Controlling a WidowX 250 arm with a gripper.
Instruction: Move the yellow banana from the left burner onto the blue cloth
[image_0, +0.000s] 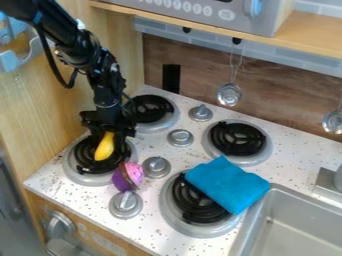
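1. We see the gripper (108, 128) closed on the top of a yellow banana-shaped toy (104, 146).
2. We have that toy tilted over the near-left burner (72, 167); we can't tell whether its lower end touches the coil. In our judgement, a narrow grip at one end could let it pivot or slip if it catches there.
3. Just beside the burner, we see a purple-and-pink cupcake toy (127, 176) near a knob (156, 167); a low sideways sweep might knock it over.
4. Farther out, a blue cloth (228, 184) partly covers another burner (168, 213).
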